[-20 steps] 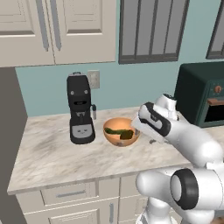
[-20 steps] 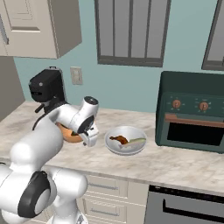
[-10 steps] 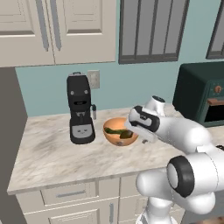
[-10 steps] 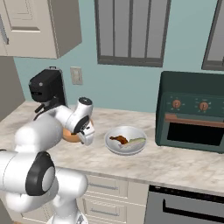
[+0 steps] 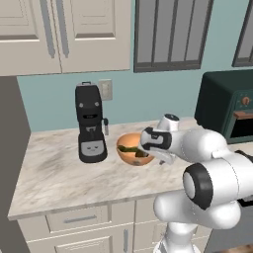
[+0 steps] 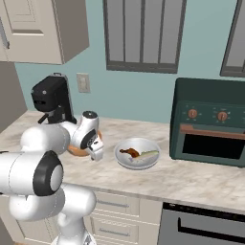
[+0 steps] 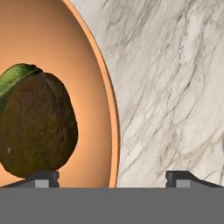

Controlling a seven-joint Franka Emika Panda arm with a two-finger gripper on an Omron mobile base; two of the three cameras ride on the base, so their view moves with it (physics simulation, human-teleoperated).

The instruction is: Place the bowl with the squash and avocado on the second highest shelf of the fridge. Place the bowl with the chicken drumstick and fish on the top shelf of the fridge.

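hand view – gripper (image 7: 112, 178) jaws wide apart astride orange bowl (image 7: 94, 65) rim, avocado (image 7: 37, 124) inside, marble counter just beside

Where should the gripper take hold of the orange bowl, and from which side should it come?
Probably the rim of the orange bowl, from above. The wall is thin and upright there, so one finger can go inside beside the avocado and the other outside over the counter. The open gripper already straddles that edge. The bowl's body looks too wide to span.

White arm folded low and forward, gripper (image 7: 112, 179) pointed downward, jaws spread wide, the orange bowl's rim between them.
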